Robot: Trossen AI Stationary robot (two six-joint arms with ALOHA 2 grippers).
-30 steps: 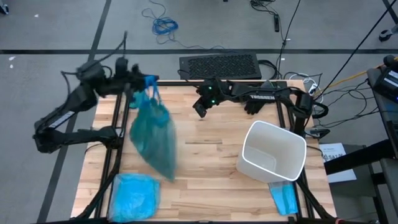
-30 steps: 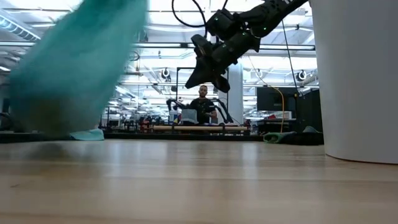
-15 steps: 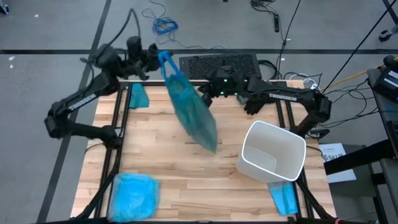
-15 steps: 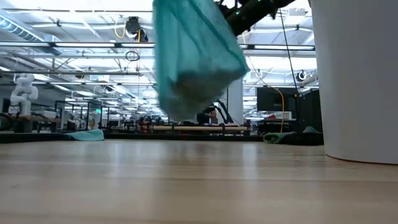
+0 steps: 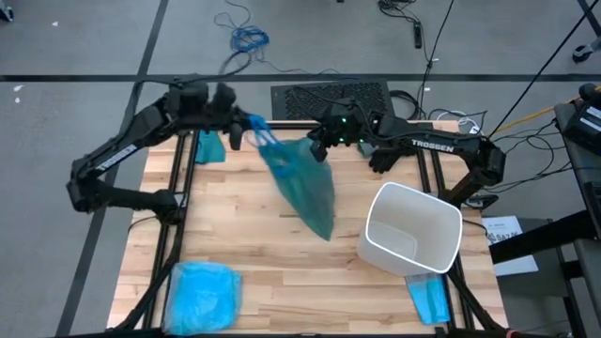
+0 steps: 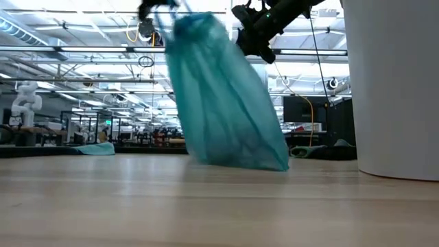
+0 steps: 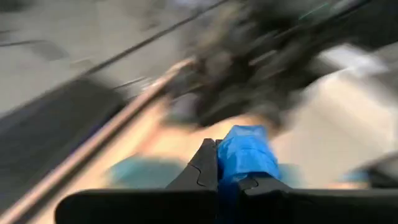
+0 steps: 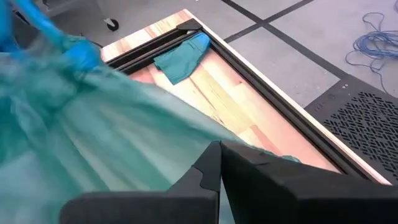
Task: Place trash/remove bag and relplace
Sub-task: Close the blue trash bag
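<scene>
The bag [image 5: 302, 188] hangs in mid-air over the back of the tabletop [image 5: 282, 272], strung up by its blue neck.

Left hand [image 5: 235, 127] is pinching that knotted neck tight, fingers pressed together on it; the right hand [image 5: 317, 148] sits just beside the bag's upper edge, fingers pressed together, seemingly on nothing. Long axis slants from the neck at the back-left down toward the white bin [image 5: 410, 232], heavy end pointing that way and clear of the wood. The right hand is the nearer one to the bin.
</scene>
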